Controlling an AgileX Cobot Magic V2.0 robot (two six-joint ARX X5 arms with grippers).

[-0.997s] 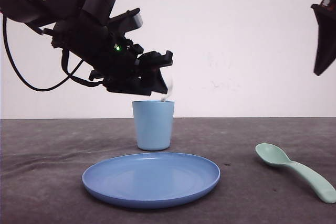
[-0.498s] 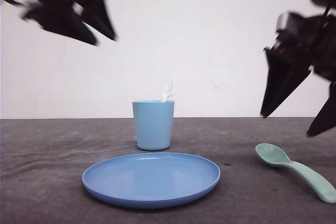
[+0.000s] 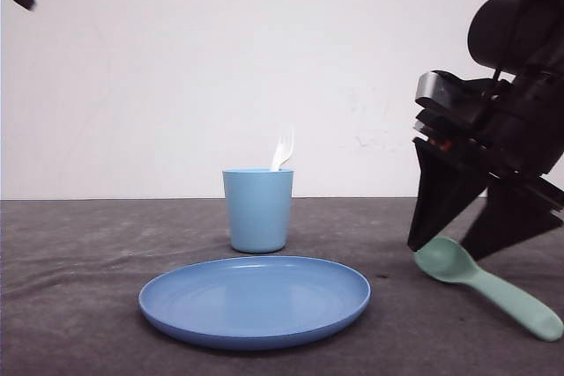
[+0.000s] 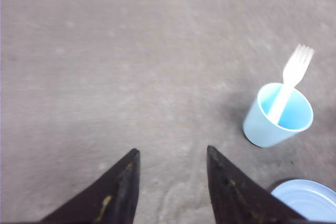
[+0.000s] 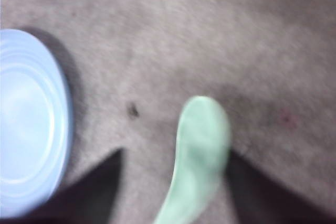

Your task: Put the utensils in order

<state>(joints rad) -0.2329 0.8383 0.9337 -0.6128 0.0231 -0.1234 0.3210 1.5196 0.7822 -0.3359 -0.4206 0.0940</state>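
**Fork in the cup, spoon between the right fingers**

The white fork [image 3: 283,149] stands in the light blue cup [image 3: 257,210], handle down and tines up, leaning against the rim. In the left wrist view the same fork [image 4: 290,80] rests on the cup's [image 4: 273,121] far rim with its tines pointing out over it. The cup stands upright on the grey table [image 3: 88,279] toward the far edge, near the middle of its width, and the round blue plate [image 3: 254,299] lies just in front of it – near, but not touching.

The mint-green spoon [image 3: 486,285] lies flat on the table toward the right edge, well apart from the plate. Its bowl points toward the middle of the table, and its thick handle runs toward the near right corner.

The right gripper [image 3: 448,247] is low over the spoon's bowl, with its jaws spread wide – one dark finger on each side of the bowl. In the right wrist view, which is blurred, the spoon [image 5: 199,156] sits in the gap of the right gripper [image 5: 173,174]; I cannot tell whether a finger touches it.

The left gripper [image 4: 170,158], seen in the left wrist view, has its jaws apart and holds nothing; below it is bare table [image 4: 105,66], with the cup off to one side.
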